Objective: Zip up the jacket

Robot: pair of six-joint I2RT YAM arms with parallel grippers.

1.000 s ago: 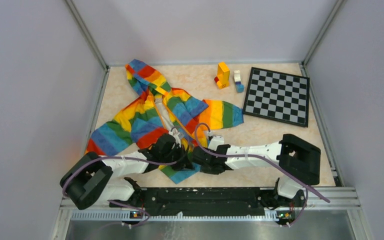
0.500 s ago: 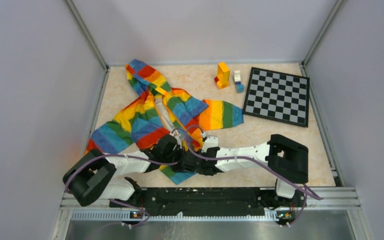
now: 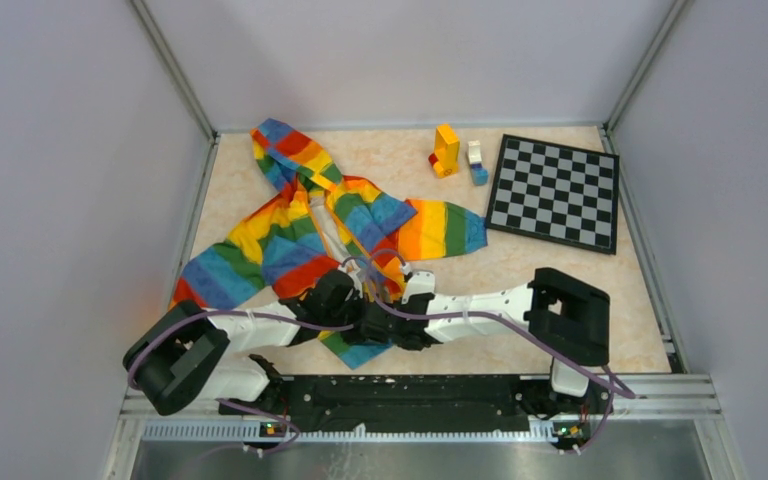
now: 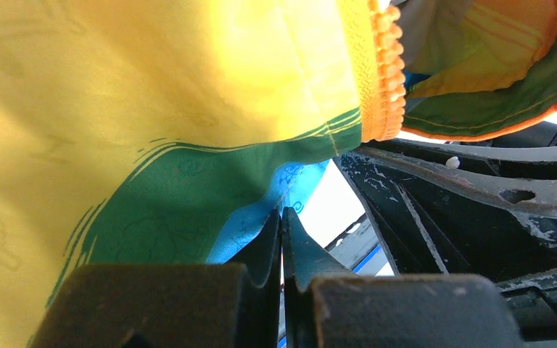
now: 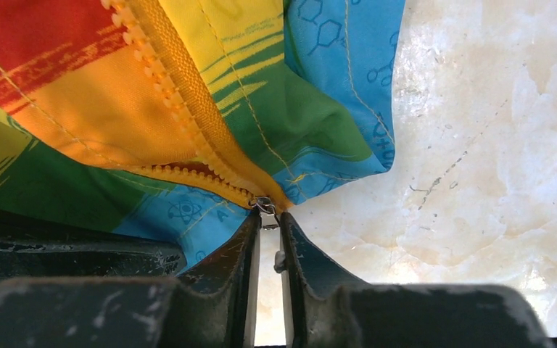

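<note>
L gripper (image 4: 281,217) was clamped on the hem of the jacket (image 3: 285,245), near edge. R gripper (image 5: 267,220) had its jaws narrow round the zipper pull (image 5: 265,207); I couldn't tell if it truly bit. Beyond, the jacket lay spread, hood at the far end. My worry was that the tiny pull slips out, or a slack hem bunches & jams the teeth.

A black-and-white chessboard (image 3: 554,192) lies flat at the far right of the beige marbled table (image 3: 560,280). Just left of it, near the far wall, stands an orange-and-yellow block stack (image 3: 446,150). A smaller white-and-blue block stack (image 3: 476,162) sits between the two. Grey walls (image 3: 60,200) enclose the table. A metal rail (image 3: 410,428) runs along the near edge.
</note>
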